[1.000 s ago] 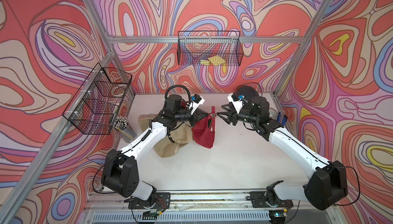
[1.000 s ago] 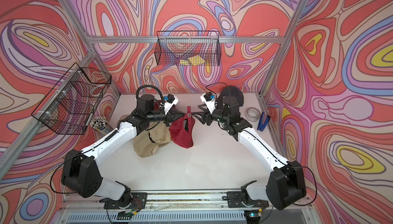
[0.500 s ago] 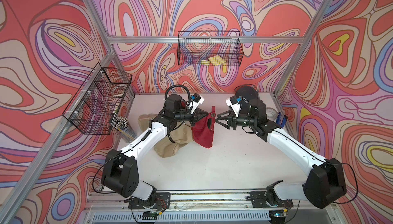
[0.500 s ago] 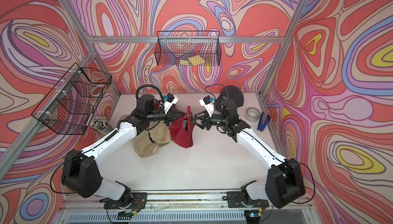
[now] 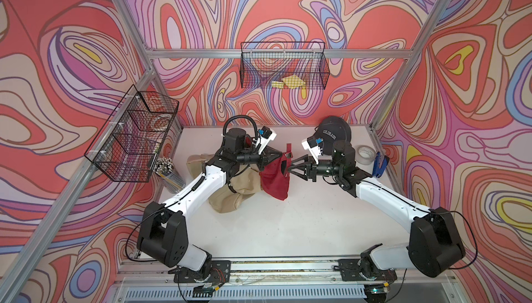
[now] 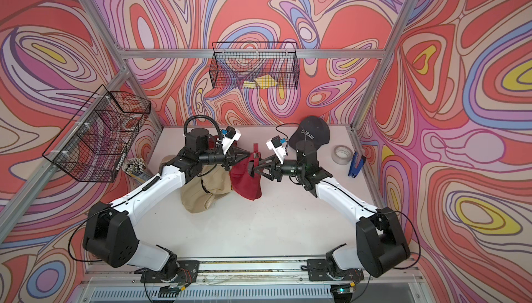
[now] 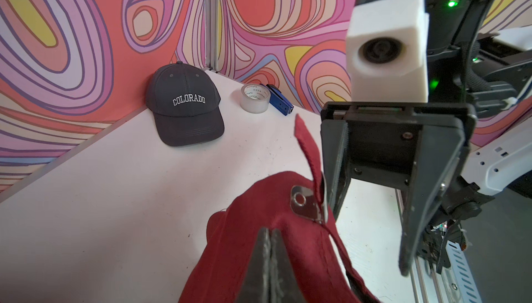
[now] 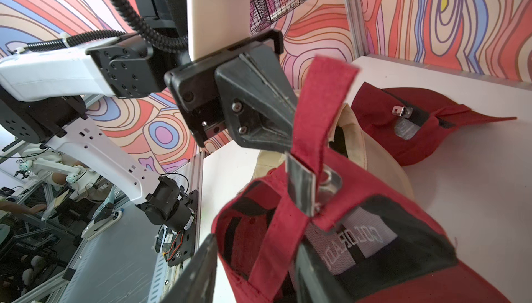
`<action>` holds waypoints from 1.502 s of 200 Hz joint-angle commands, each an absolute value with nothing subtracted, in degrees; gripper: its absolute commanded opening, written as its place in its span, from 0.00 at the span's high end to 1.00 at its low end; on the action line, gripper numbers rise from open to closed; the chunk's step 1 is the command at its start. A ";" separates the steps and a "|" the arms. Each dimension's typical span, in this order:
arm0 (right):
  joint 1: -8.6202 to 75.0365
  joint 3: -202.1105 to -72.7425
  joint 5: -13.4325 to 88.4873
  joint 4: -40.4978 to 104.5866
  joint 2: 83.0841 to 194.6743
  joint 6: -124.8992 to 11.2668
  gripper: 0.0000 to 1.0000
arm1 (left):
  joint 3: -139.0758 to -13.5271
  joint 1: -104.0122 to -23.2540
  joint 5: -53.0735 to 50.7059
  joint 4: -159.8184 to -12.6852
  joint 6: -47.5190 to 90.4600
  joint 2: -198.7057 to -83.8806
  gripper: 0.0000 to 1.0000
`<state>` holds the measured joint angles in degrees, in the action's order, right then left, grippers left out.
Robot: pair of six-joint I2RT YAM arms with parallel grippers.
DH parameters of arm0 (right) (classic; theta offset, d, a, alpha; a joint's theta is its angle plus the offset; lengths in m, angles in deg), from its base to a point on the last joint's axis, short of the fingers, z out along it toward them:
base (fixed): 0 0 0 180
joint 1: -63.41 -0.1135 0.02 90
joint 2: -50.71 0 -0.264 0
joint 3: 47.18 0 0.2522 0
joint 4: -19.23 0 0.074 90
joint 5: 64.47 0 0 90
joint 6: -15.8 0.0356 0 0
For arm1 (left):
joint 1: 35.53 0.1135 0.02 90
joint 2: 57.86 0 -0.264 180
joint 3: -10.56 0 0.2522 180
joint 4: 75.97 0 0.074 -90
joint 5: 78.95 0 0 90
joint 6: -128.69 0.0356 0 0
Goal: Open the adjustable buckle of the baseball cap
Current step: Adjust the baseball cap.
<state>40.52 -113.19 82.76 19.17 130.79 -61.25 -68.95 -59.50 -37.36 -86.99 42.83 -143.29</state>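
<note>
The left hand (image 5: 278, 157) is pressed together, pinching the back of the soft red cloth baseball cap (image 5: 275, 177) and holding it up near the middle of the white surface (image 5: 302, 224). The right hand (image 5: 288, 168) is spread, with the red cloth strap (image 8: 275, 241) between its fingers, not squeezing yet. I think it should close on the strap right by the shiny metal buckle (image 8: 299, 185), then pull gently toward 3 o'clock. A floppy tan cloth cap (image 5: 230, 198) lies at 9 o'clock of the red one. A dark grey cap with white letters (image 5: 334, 133) sits at 1 o'clock by the swirly wall.
</note>
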 commanded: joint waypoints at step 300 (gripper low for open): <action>39.75 -115.78 91.07 23.08 132.99 -69.86 1.00 | -65.89 -57.59 -45.97 -92.73 66.30 -138.28 0.34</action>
<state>40.06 -114.43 88.31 22.14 132.32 -68.81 -66.99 -57.34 -45.90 -93.24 62.13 -139.90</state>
